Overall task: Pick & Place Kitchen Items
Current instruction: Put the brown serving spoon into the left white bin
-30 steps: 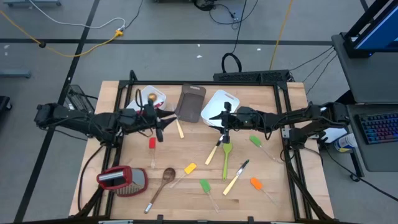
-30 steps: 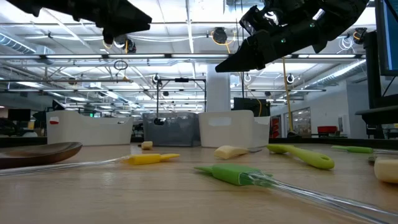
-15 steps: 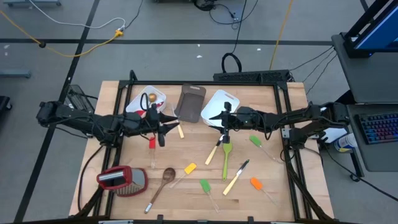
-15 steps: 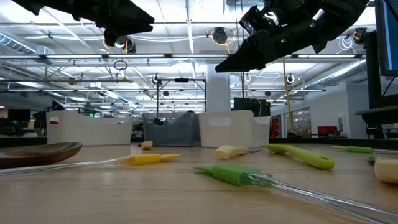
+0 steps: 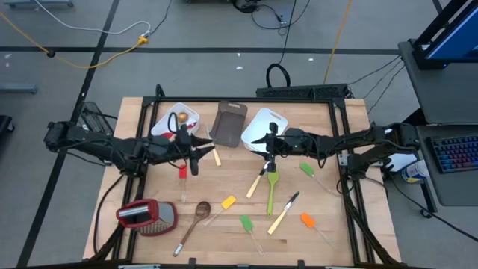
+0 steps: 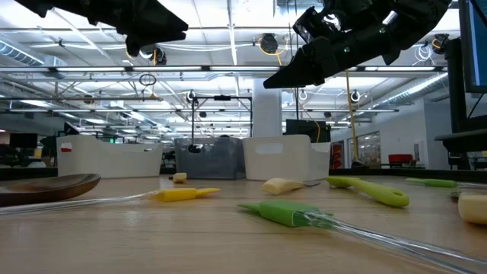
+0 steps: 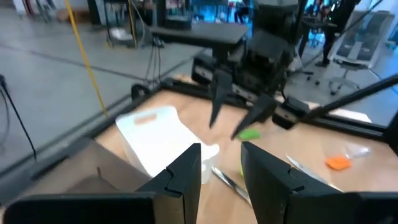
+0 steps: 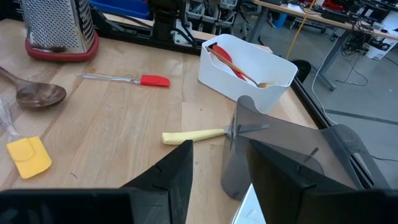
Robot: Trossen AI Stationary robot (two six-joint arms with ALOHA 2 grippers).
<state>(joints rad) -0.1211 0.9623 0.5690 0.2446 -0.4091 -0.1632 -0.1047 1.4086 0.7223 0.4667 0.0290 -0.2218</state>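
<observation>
Both grippers hover open and empty above the table's far half. My left gripper is between the left white tub, which holds a red spoon and a wooden spoon, and the dark tub. My right gripper is at the right white tub; the left wrist view shows it open. On the table lie a red spatula, pale-handled knives, a green spoon, a wooden spoon, and yellow, green and orange spatulas.
A metal grater with a red top lies at the near left. The three tubs stand in a row along the far edge. The utensils are scattered over the table's middle and near right. Dark frame rails run along both table sides.
My left gripper has gone a little toward the table's right edge, away from over the left white tub, and then kept still. The utensils on the table have not moved.
</observation>
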